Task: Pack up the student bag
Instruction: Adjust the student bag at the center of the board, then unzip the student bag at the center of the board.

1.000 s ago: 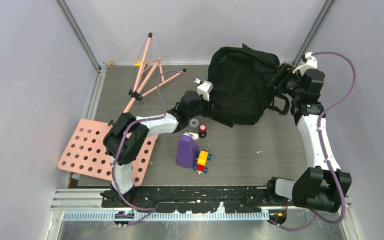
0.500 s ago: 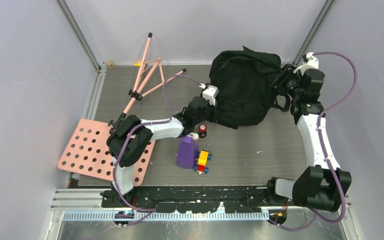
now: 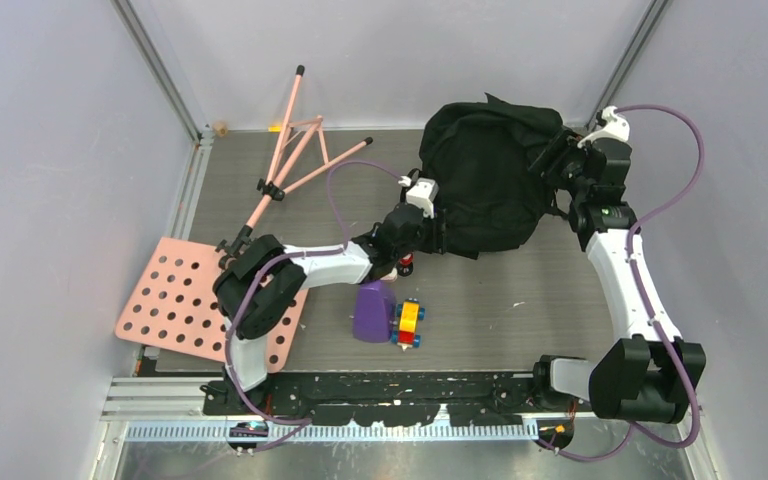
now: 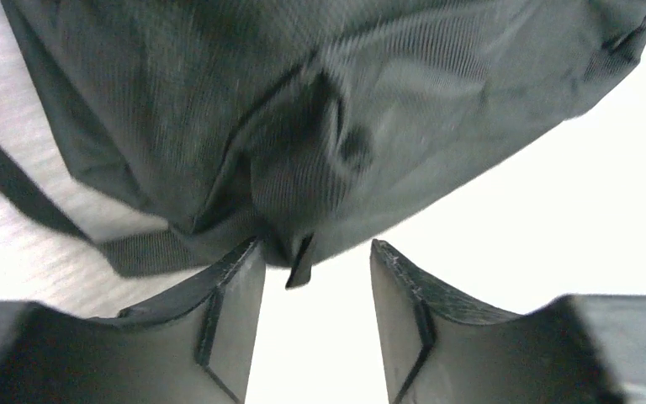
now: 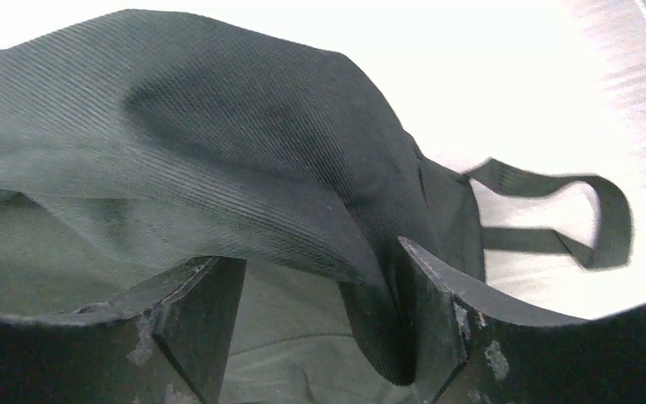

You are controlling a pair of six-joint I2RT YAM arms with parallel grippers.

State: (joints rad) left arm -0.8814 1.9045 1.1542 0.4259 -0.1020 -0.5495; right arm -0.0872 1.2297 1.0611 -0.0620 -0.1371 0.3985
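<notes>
Black fabric of the student bag (image 3: pixel 480 185) drapes inside the right gripper (image 5: pixel 311 257), jaws wide, likely propping its mouth; the left gripper (image 4: pixel 317 249), jaws apart, straddles a zipper tab (image 4: pixel 301 268).

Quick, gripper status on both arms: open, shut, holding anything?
Left gripper: open, fingers either side of a tab on the student bag, not clamped.
Right gripper: open, a fold of bag fabric between its fingers, not pinched.
</notes>
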